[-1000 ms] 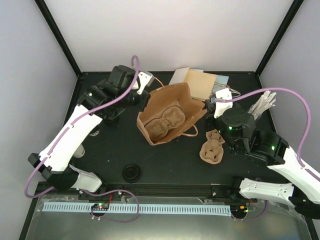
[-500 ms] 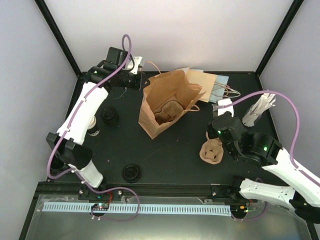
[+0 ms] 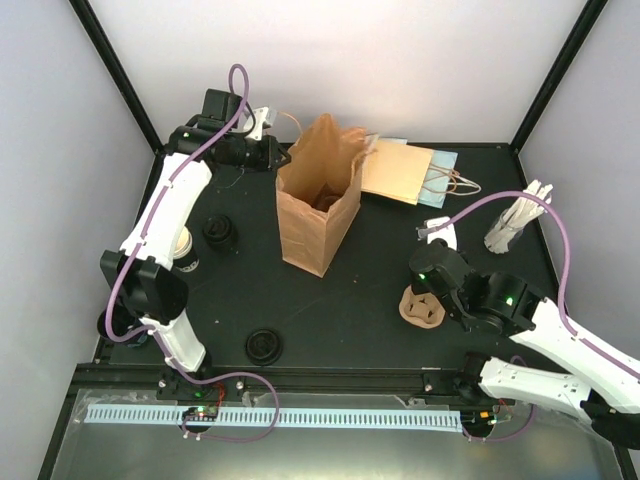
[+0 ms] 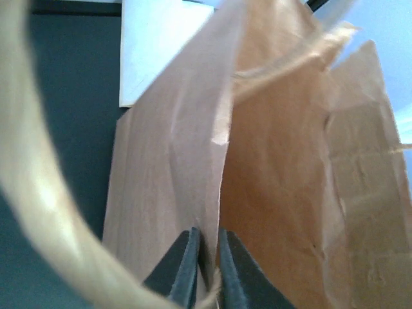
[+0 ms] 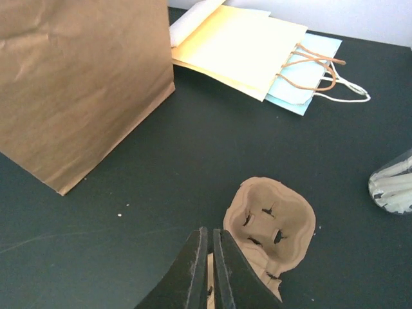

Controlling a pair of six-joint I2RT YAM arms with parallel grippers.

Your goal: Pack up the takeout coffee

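The left gripper (image 4: pixel 207 235) is pinched tight on the top edge of the brown paper bag (image 4: pixel 283 161), a sliver of its wall caught between the two fingers, with a loop of the bag's twine handle (image 4: pixel 38 193) curling close past the wrist camera. Held like that, the bag stands upright and open-mouthed at the back of the table; I cannot tell what is inside.

The right gripper (image 5: pixel 209 230) is closed on nothing, hanging just over the near end of the moulded-pulp cup carrier (image 5: pixel 273 199), which lies on the table well clear of the bag.

One paper coffee cup (image 3: pixel 182 243) peeks out beside the left arm, far from the bag. I cannot make out a second.

So this looks like the bag-readying step, with no coffee packed yet. Next, I would guess, the right fingers must part and take something up, while the left hand steadies the bag.
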